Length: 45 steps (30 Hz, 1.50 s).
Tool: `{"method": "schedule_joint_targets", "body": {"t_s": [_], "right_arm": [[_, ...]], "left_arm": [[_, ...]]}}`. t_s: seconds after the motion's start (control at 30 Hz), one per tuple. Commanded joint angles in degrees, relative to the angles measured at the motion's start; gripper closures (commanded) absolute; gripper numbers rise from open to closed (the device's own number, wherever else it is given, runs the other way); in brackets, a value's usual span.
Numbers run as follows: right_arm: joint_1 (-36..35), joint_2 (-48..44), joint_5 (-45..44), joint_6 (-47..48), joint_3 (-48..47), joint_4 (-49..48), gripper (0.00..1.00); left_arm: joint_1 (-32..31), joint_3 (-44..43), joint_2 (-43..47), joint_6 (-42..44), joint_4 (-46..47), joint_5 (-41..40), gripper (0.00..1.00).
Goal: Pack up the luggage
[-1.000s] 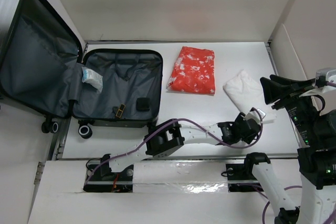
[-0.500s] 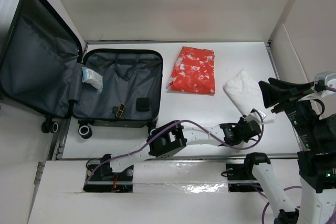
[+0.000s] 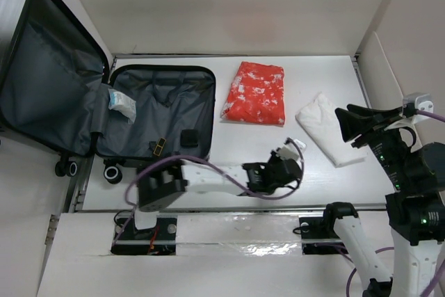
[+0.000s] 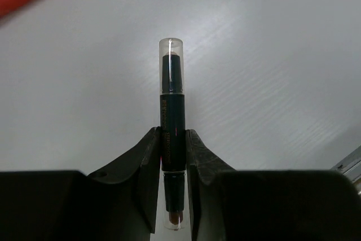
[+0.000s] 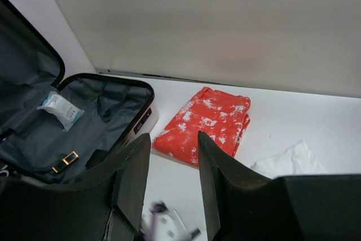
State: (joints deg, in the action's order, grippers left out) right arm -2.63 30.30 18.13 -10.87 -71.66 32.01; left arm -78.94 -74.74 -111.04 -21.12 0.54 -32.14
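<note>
Swung left away from the white cloth (image 3: 323,126), the left claw (image 4: 172,139) pinches a dark clear-capped stick (image 4: 171,105), probably next carried to the open luggage (image 3: 174,106) at the bench's (image 3: 243,140) left; the right claw (image 5: 172,162) gapes empty.

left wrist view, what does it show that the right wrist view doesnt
Only the left wrist view plainly shows the slim dark stick with a clear cap, pinched in the left gripper. Only the right wrist view shows the open black suitcase with grey lining, the small white packet inside it, and the open right gripper. Both show the white table and the red-and-white patterned packet.
</note>
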Motion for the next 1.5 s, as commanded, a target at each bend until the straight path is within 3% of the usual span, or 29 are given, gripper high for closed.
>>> {"method": "schedule_joint_targets", "body": {"t_s": [0.0, 0.13, 0.27, 0.37, 0.4, 0.5, 0.57, 0.6, 0.67, 0.7, 0.73, 0.77, 0.8, 0.87, 0.97, 1.0, 1.07, 1.1, 1.2, 1.3, 1.33, 1.4, 1.47], "right_arm": [[0.35, -0.51, 2.96, -1.08, 3.18, -4.59, 0.55], [0.35, -0.33, 4.63, -0.91, 7.93, -6.78, 0.56], [0.35, 0.28, 6.30, -0.99, 12.23, -8.28, 0.56], [0.35, 0.72, 6.22, -0.90, 13.47, -8.89, 0.56], [0.35, 0.72, 6.22, -0.90, 14.26, -9.16, 0.56], [0.35, 0.98, 6.30, -0.82, 15.75, -9.51, 0.56], [0.35, 0.98, 6.30, -0.73, 16.29, -9.51, 0.56], [0.35, 0.98, 6.22, -0.73, 16.37, -9.34, 0.56], [0.35, 0.90, 5.95, -0.38, 16.64, -9.07, 0.56], [0.35, 0.98, 5.60, -0.29, 16.64, -8.81, 0.56], [0.35, 0.98, 5.17, -0.20, 16.81, -8.81, 0.56], [0.35, 0.98, 5.16, -0.20, 16.99, -8.81, 0.56], [0.35, 1.07, 4.64, -0.20, 17.16, -8.81, 0.56], [0.35, 1.42, 4.02, -0.20, 17.78, -8.72, 0.57], [0.35, 1.69, 2.18, -0.37, 19.18, -8.89, 0.76], [0.35, 1.77, 1.13, -0.55, 19.62, -9.33, 0.88], [0.35, 1.95, -0.11, -0.90, 20.76, -9.77, 0.98], [0.35, 2.30, -2.11, -0.99, 22.25, -9.95, 1.00], [0.35, 3.96, -5.90, -2.04, 24.72, -11.88, 1.00], [0.35, 5.11, -8.03, -3.80, 26.66, -13.55, 1.00], [0.35, 5.20, -7.67, -3.98, 26.14, -14.25, 1.00], [0.35, 5.20, -7.50, -4.33, 24.47, -14.61, 1.00], [0.35, 5.81, -8.46, -3.72, 20.62, -13.38, 1.00]], "left_arm": [[3.44, 6.87, 18.99, -1.46, 5.26, -10.30, 1.00], [13.34, 17.24, 34.38, -4.97, 9.04, -9.00, 1.00], [28.79, 26.21, 48.08, -10.06, 11.42, -5.57, 1.00], [36.02, 30.96, 53.10, -13.76, 11.68, -3.39, 1.00], [42.22, 32.62, 53.91, -14.55, 11.77, -1.19, 0.90], [51.91, 35.44, 54.79, -15.70, 14.23, 7.52, 0.85], [55.10, 35.98, 54.01, -16.05, 15.54, 10.68, 0.90], [56.42, 36.42, 53.74, -16.14, 15.98, 11.39, 0.99], [58.80, 36.51, 52.78, -16.05, 17.21, 13.67, 0.97], [58.81, 36.16, 52.42, -16.05, 17.39, 14.21, 0.88], [58.81, 36.07, 52.25, -16.14, 17.83, 14.38, 0.69], [58.81, 36.15, 52.33, -16.14, 18.18, 14.47, 0.69], [58.81, 36.33, 52.59, -16.58, 18.45, 14.56, 0.54], [58.81, 36.42, 53.38, -16.58, 18.89, 14.30, 0.49], [57.50, 36.33, 54.87, -16.14, 18.89, 12.82, 0.48], [56.10, 36.07, 55.40, -15.71, 18.63, 10.80, 0.48], [54.42, 36.15, 57.16, -14.12, 19.32, 7.54, 0.53], [53.72, 36.33, 57.52, -13.77, 20.11, 8.31, 0.75], [51.44, 35.81, 55.95, -11.92, 22.67, 14.11, 1.00], [42.32, 32.83, 49.28, -9.38, 24.69, 14.75, 1.00], [35.50, 29.94, 47.08, -8.59, 24.43, 13.00, 1.00], [29.22, 23.28, 38.65, -6.57, 22.24, 5.27, 1.00], [24.21, 18.51, 30.42, -6.04, 20.39, 4.10, 1.00]]}}
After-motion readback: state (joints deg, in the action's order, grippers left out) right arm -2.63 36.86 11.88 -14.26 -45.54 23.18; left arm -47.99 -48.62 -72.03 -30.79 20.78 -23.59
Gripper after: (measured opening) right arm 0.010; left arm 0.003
